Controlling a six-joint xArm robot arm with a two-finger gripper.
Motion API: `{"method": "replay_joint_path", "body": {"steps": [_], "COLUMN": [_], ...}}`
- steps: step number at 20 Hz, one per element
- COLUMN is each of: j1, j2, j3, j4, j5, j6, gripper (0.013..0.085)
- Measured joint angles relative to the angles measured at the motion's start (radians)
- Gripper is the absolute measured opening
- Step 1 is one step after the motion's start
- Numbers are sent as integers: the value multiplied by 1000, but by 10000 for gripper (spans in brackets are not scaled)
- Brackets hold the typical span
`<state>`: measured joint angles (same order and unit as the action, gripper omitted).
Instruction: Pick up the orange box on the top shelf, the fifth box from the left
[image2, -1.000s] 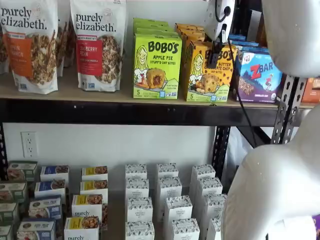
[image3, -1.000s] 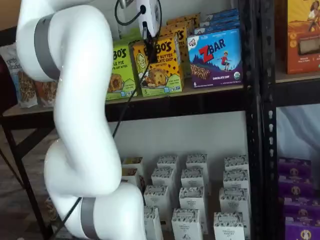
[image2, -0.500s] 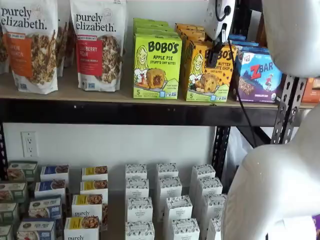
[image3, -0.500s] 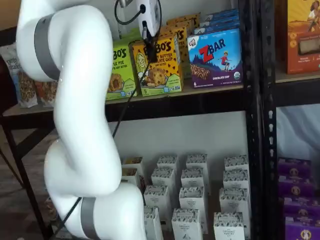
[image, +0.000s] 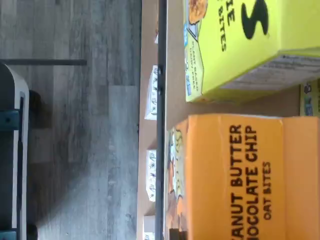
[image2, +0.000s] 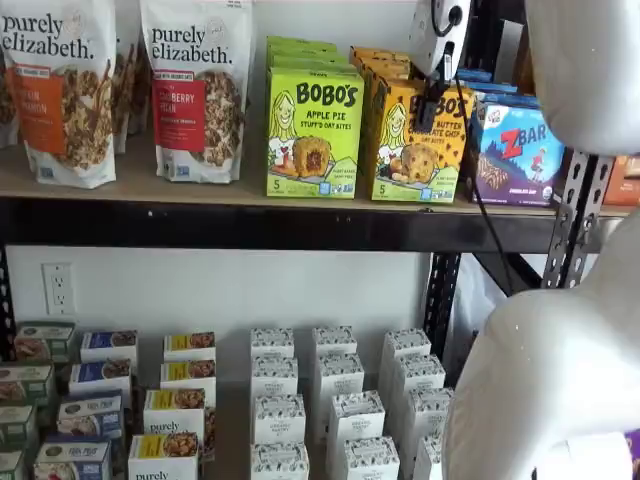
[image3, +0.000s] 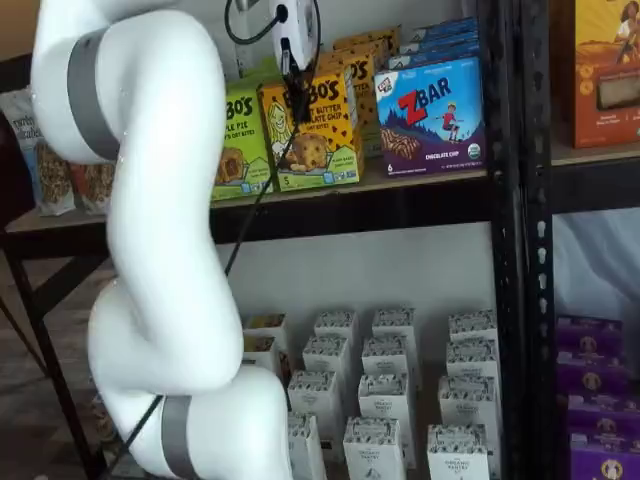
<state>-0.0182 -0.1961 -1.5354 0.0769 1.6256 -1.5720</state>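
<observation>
My hand (image2: 428, 112) hangs at the upper front of the orange box (image2: 415, 145), its black fingers (image3: 296, 92) dark against the carton in both shelf views; I cannot tell whether they are parted or have any hold. The box stands upright on the top shelf (image2: 200, 190), between the green box (image2: 313, 133) and the ZBar box (image2: 518, 152). My wrist view shows its orange top (image: 235, 177), lettered "PEANUT BUTTER CHOCOLATE CHIP".

Wrist close above orange box (image: 235, 180); shelf views frontal.
</observation>
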Motion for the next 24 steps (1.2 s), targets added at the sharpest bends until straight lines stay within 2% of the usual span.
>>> {"method": "replay_joint_path", "body": {"steps": [6, 24], "j1": [11, 42], "j2": [-46, -240], "j3": [21, 95], "j4": [-15, -21], "j5": [9, 158], "j6": [10, 45], "gripper": [210, 210]}}
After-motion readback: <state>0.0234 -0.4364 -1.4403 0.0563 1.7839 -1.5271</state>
